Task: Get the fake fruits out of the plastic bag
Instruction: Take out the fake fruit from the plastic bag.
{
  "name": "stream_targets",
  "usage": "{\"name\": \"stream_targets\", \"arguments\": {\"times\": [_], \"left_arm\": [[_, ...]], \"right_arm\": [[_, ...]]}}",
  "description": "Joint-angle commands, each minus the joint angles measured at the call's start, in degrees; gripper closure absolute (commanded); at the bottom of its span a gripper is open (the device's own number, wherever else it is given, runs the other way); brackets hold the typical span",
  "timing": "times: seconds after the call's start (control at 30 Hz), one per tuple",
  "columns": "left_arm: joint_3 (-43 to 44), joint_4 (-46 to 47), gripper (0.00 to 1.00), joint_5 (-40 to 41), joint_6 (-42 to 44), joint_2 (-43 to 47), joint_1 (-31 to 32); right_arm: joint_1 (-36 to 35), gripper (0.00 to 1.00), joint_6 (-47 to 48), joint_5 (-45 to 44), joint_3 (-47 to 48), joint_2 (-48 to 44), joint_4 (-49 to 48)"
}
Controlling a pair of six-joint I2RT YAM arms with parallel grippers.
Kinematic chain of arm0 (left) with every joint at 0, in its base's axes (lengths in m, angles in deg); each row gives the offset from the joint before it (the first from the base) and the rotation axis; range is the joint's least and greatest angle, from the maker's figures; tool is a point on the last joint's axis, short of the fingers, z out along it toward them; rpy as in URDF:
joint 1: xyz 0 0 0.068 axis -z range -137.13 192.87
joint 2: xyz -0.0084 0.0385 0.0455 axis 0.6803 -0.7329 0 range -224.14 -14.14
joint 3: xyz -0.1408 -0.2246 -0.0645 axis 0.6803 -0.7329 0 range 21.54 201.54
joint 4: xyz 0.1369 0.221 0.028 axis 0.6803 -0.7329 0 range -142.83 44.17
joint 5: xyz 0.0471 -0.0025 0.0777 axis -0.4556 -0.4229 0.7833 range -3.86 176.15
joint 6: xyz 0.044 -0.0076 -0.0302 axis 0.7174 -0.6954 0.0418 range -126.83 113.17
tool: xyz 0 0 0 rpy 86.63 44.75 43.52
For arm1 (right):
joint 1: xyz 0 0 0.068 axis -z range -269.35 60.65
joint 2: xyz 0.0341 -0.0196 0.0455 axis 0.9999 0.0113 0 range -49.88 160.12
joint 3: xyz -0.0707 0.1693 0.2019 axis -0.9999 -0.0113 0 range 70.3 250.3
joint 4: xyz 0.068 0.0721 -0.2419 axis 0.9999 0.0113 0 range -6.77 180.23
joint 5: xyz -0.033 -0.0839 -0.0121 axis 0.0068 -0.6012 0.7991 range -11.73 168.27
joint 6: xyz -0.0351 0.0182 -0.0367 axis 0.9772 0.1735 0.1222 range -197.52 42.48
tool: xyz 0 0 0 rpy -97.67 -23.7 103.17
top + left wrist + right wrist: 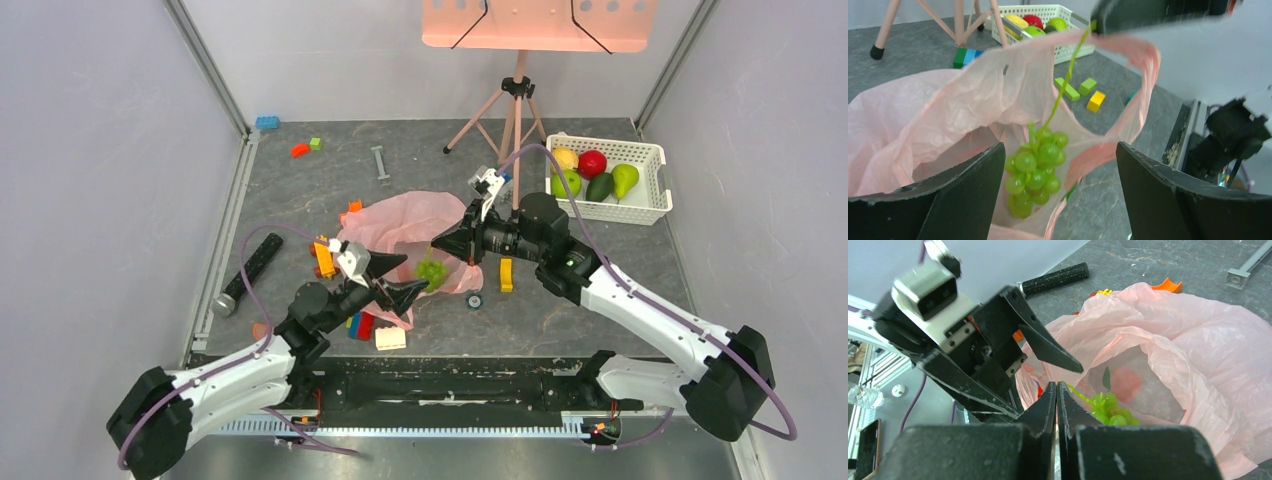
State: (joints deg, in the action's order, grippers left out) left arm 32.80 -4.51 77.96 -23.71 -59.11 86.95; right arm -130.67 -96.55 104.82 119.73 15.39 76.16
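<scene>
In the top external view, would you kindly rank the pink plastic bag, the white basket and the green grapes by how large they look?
1. pink plastic bag, only slightly ahead, though partly hidden
2. white basket
3. green grapes, far smaller

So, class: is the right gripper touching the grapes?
Touching. The left wrist view shows it: the stem of the grapes runs straight up into the right gripper, whose tips are shut on it, and the bunch hangs from there.

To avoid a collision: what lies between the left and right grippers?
The green grapes hang by their stem from the shut right gripper, over the plastic bag, before the open left gripper; the top view shows it.
</scene>
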Motion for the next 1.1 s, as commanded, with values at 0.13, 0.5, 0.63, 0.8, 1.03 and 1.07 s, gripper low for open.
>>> {"name": "stream_targets", "arguments": {"times": [0.13,0.5,0.63,0.8,1.03,1.07], "left_arm": [[-8.1,29.1,0.15,-8.4,14.8,-9.0,-0.1],[-6.6,35.3,0.20,-9.7,20.4,-15.7,-0.1],[-6.2,34.3,0.21,-9.4,22.1,-16.5,-0.1],[-5.3,33.6,0.23,-11.5,23.0,-17.8,-0.1],[-3.8,33.0,0.33,-16.2,23.1,-20.4,-0.1],[-3.8,33.2,0.34,-16.5,23.0,-20.8,-0.1]], "right_arm": [[-0.1,1.00,3.4,4.2,4.7,0.0,3.4],[-0.1,1.00,6.6,9.9,6.0,0.4,6.9],[-0.2,1.00,7.2,11.6,5.9,-0.4,6.9],[-0.2,1.00,7.9,13.8,6.4,-0.5,7.0],[-0.2,1.00,8.0,14.2,6.2,-1.0,8.3],[-0.2,1.00,8.0,14.3,6.3,-1.1,8.3]]}}
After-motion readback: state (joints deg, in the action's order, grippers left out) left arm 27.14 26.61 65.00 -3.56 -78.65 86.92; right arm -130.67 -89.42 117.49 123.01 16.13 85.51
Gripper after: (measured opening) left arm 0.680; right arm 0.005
